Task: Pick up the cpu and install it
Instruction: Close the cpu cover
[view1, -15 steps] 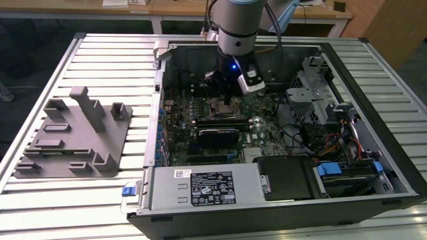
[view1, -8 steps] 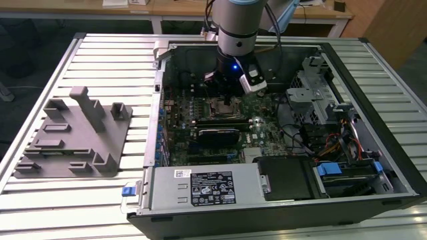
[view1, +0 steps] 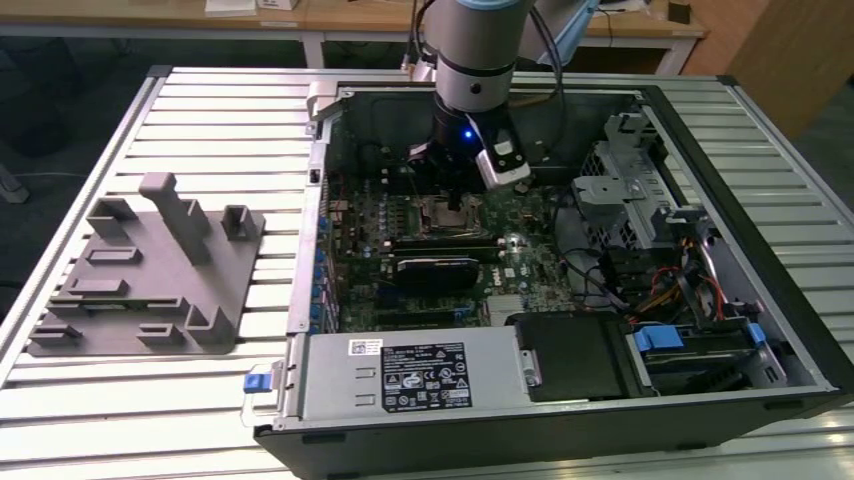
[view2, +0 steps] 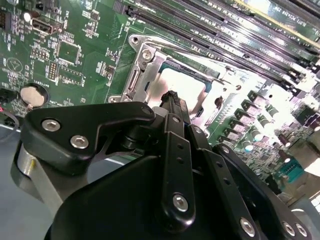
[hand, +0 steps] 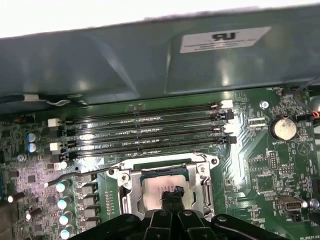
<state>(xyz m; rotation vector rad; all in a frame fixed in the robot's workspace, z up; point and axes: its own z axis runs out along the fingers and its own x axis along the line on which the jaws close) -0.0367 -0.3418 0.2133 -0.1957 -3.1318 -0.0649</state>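
Observation:
The cpu (hand: 154, 186) is a silvery square chip lying flat inside the metal socket frame (hand: 125, 192) on the green motherboard, and it glares bright in the second wrist view (view2: 186, 82). My gripper (hand: 172, 194) hangs right over it, its two dark fingertips pressed together at the chip's top face; whether they touch it I cannot tell. The second wrist view shows the same narrow tip of the gripper (view2: 171, 96) over the socket frame (view2: 142, 70). In the exterior view the gripper (view1: 458, 204) reaches straight down into the open computer case (view1: 304, 300).
Memory slots (hand: 145, 132) run beside the socket, and a coin battery (hand: 283, 128) sits further along the board. A grey plastic holder block (view1: 147, 270) stands on the slatted table at the exterior view's left. A power supply (view1: 414, 375) and a drive cage (view1: 627, 190) crowd the case.

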